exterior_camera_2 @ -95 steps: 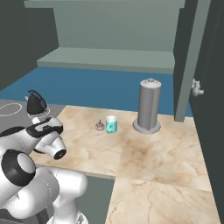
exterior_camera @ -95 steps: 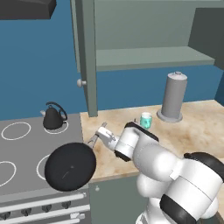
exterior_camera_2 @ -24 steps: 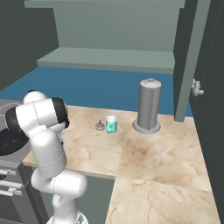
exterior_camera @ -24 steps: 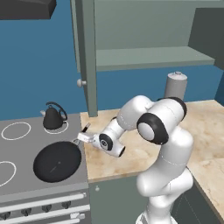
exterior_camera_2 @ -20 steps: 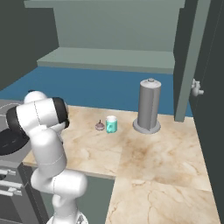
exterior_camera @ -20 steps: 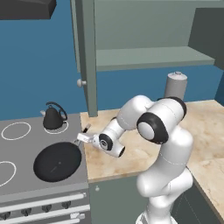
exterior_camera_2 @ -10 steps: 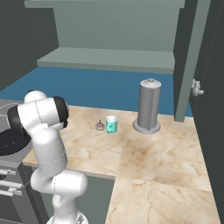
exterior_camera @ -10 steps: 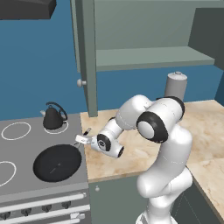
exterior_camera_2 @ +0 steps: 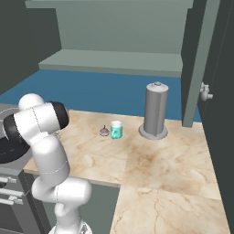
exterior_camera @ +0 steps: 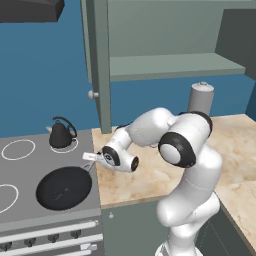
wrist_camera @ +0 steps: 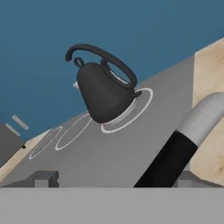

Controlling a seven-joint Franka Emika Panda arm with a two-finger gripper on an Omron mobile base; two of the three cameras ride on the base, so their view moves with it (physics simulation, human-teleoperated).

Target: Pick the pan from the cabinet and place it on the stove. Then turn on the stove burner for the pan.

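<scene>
The black pan lies flat on the front right ring of the grey stove. Its thin handle points up and right toward the marble counter. My gripper sits low over the end of that handle, at the seam between stove and counter. In the hand view the gripper is open, its fingertips far apart. The pan handle runs between them, close to the right tip. The cabinet hangs above the counter with its door swung open.
A small black kettle stands on the back right ring, just behind the pan. On the counter are a tall grey cylinder, a teal cup and a small dark object. Dark knobs line the stove front.
The gripper has opened and let go of the pan handle. The pan, carried tilted over the stove front several seconds ago, now rests flat on the burner ring.
</scene>
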